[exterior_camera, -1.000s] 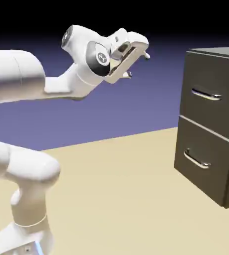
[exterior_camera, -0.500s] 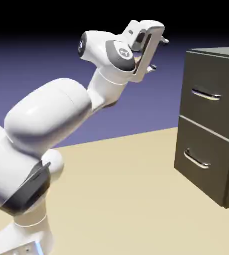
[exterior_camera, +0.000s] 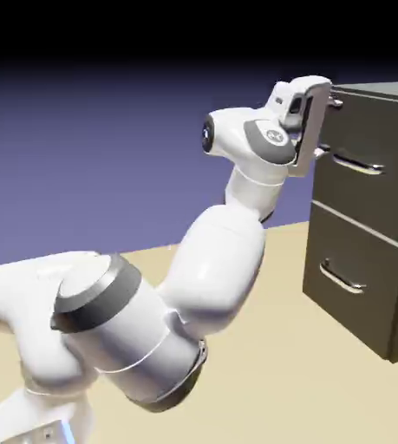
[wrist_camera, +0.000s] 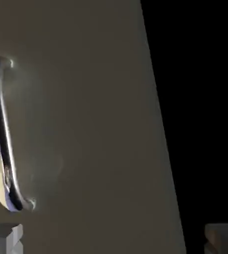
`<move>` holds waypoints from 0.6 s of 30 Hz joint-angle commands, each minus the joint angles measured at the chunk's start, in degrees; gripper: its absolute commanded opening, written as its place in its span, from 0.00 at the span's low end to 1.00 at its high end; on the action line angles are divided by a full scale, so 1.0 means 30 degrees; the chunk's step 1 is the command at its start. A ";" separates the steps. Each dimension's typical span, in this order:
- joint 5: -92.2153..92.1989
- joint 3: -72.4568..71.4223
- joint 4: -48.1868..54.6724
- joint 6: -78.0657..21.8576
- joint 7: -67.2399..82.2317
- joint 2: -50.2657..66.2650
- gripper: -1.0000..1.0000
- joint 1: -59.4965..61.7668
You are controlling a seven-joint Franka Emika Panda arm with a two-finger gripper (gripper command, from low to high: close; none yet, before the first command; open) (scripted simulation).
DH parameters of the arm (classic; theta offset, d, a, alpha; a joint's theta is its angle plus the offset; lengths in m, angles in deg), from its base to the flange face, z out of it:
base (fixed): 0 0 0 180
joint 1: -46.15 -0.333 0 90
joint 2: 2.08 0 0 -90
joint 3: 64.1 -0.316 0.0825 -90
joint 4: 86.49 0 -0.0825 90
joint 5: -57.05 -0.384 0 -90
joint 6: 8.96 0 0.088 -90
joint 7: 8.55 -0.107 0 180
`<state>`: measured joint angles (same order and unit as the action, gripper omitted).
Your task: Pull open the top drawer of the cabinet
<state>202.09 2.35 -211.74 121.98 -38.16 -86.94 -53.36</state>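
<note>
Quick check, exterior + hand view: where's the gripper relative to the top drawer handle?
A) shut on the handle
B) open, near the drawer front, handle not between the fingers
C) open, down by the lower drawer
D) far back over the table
B: the gripper is open beside the top drawer; in the hand view the handle sits off to the side of the fingertips.
</note>
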 commanded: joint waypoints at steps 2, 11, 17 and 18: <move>0.1662 0.0762 0.0410 -0.0494 0.0147 -0.0598 0.50 -0.1133; 0.6170 0.2889 0.2880 -0.1248 0.0677 -0.2116 0.50 -0.4967; 0.6337 0.3072 0.5229 -0.0307 0.0913 -0.1999 0.00 -0.6377; 0.6301 0.3027 0.4538 -0.0589 0.0841 -0.2033 0.00 -0.5968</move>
<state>220.94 11.43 -198.13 120.21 -35.61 -93.03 -71.26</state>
